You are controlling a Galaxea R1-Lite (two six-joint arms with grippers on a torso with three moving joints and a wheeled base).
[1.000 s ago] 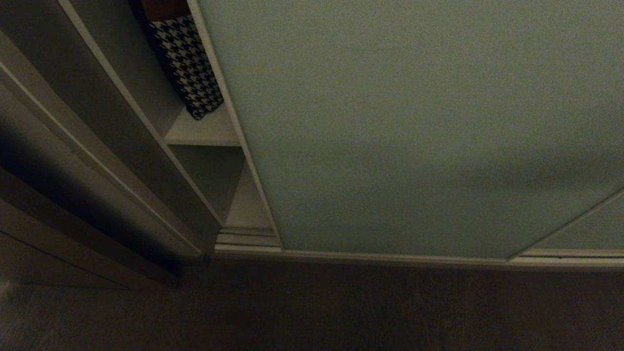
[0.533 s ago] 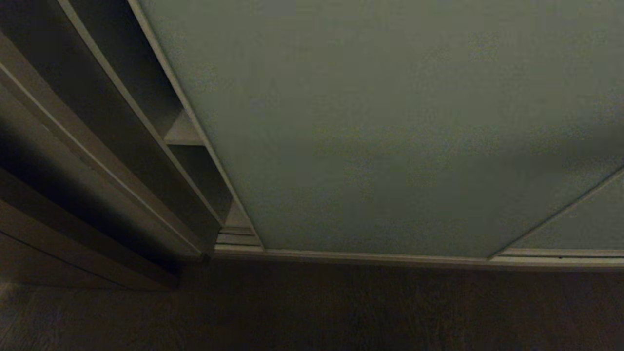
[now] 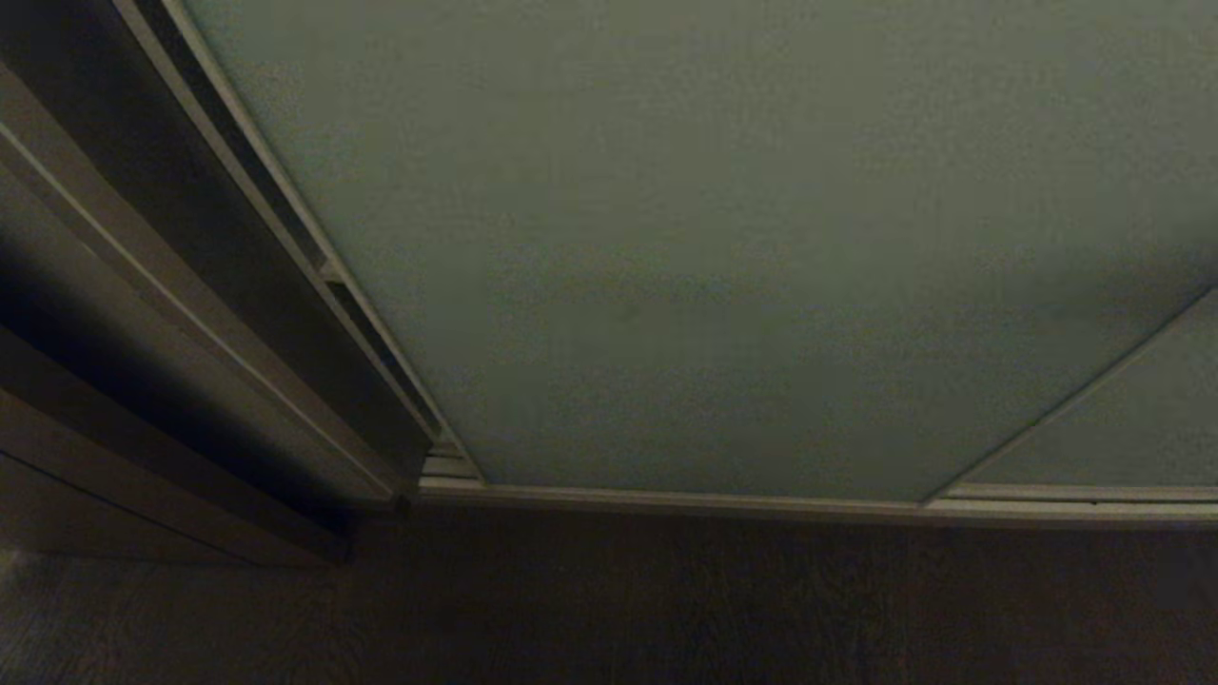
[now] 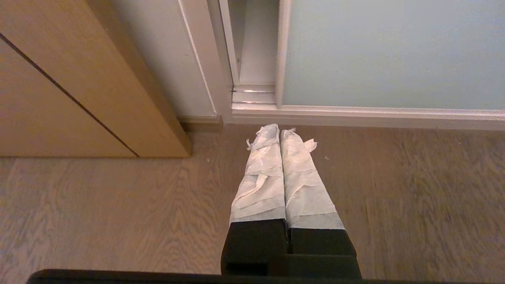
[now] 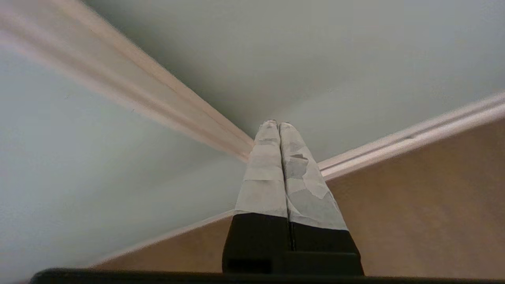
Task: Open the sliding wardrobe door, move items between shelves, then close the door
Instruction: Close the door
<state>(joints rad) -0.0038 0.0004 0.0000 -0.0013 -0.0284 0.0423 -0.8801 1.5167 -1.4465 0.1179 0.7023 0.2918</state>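
The sliding wardrobe door (image 3: 666, 238) fills most of the head view, and only a thin dark gap (image 3: 285, 228) stays between its left edge and the wardrobe side. The items and the shelves are hidden behind it. My right gripper (image 5: 275, 123) is shut and empty. Its taped fingertips lie close to the door panel (image 5: 355, 51), beside a slim metal frame strip (image 5: 158, 94); whether they touch it I cannot tell. It is outside the head view. My left gripper (image 4: 279, 130) is shut and empty, parked low over the floor before the bottom track (image 4: 252, 94).
A brown wooden frame (image 3: 143, 381) stands at the left of the wardrobe, also in the left wrist view as a wooden frame (image 4: 59, 79). A second pale panel (image 3: 1123, 428) lies behind the door's right edge. Wood floor (image 3: 666, 609) runs along the bottom rail.
The door has slid left across the opening, covering the houndstooth cushion and the white shelves. The gap has shrunk from wide to a sliver.
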